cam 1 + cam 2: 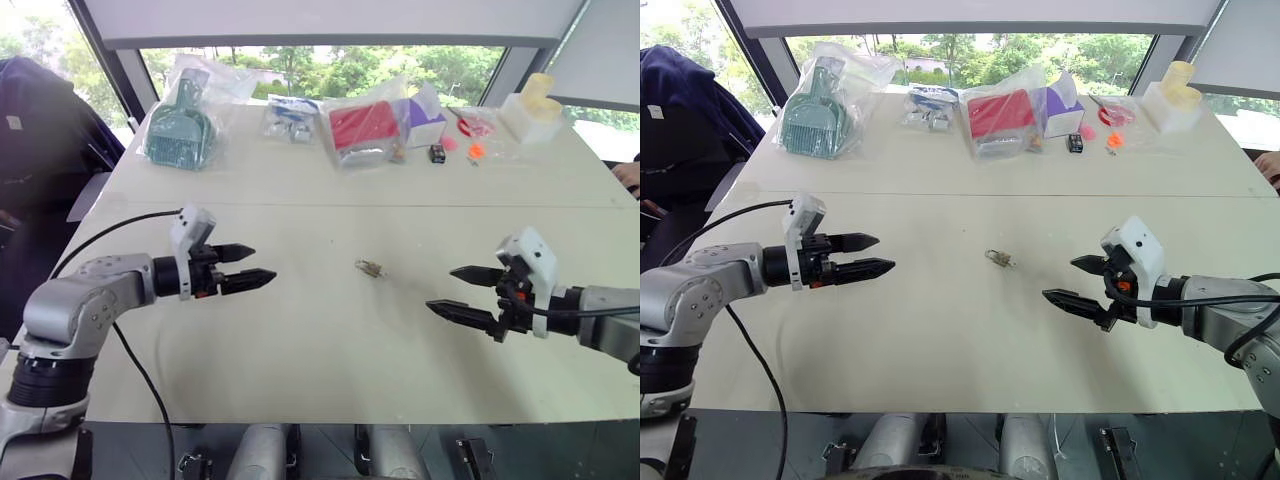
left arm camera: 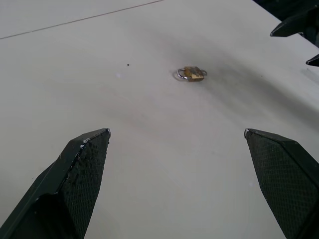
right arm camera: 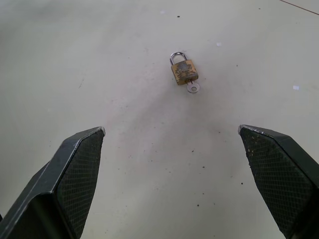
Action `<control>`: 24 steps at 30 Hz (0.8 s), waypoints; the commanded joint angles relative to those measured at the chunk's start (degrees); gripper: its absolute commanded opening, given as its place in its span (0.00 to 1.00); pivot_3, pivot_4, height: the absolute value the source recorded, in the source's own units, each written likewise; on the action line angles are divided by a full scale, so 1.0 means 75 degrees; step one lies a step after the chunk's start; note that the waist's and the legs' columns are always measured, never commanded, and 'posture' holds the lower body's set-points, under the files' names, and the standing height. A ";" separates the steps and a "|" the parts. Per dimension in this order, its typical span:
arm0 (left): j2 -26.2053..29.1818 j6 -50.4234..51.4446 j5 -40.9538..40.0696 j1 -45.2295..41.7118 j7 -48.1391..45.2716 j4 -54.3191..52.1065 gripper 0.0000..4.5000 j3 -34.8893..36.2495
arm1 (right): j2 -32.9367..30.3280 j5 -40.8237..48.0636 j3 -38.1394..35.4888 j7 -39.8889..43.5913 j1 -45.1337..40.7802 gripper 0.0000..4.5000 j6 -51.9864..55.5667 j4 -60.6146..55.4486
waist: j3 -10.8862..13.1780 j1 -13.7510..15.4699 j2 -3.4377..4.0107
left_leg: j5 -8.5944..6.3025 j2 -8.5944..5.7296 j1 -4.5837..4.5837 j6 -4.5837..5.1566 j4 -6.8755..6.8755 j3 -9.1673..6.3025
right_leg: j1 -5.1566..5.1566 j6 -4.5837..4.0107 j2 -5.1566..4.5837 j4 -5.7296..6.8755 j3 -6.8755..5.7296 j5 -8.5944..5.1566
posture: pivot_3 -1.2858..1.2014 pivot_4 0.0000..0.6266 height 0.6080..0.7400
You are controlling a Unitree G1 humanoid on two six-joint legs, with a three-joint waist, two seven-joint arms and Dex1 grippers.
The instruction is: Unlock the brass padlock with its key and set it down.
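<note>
The padlock (image 3: pixel 184 71) lay flat on the tabletop (image 1: pixel 300 340) between both wide-open grippers, key (image 3: pixel 193 87) pointing toward the right gripper (image 1: pixel 462 292), closer to the right one.

brass padlock (image 1: pixel 370 267) on table (image 1: pixel 300 350), between grippers

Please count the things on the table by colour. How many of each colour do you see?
Brass: 1, padlock
Teal: 1, bagged scoop
Red: 1, bagged item
Purple: 1, box
Black: 1, small box
Pale yellow: 1, block
Total: 6, plus a few other items
</note>
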 commanded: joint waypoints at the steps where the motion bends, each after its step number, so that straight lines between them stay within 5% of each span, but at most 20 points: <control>1: 0.0025 -0.0098 -0.0037 -0.0126 -0.0001 -0.0071 1.00 0.0121 | 0.0040 0.0120 -0.0220 -0.0004 -0.0050 0.99 -0.0046 -0.0203 | 0.0000 -0.0002 0.0000 | 0.0000 0.0000 0.0000 0.0000 0.0000 0.0000 | 0.0000 0.0000 0.0000 0.0000 0.0000 0.0000 | 0.52 0.24 1.00; 24: 0.0182 -0.0206 0.0105 -0.0483 -0.0280 -0.0064 1.00 -0.0244 | 0.0298 -0.0026 -0.0033 -0.0233 -0.0193 0.99 -0.0090 -0.0173 | 0.0000 0.0006 0.0000 | 0.0001 0.0000 0.0000 -0.0001 -0.0005 0.0000 | -0.0002 0.0000 0.0000 -0.0002 -0.0001 0.0000 | 0.52 0.24 1.00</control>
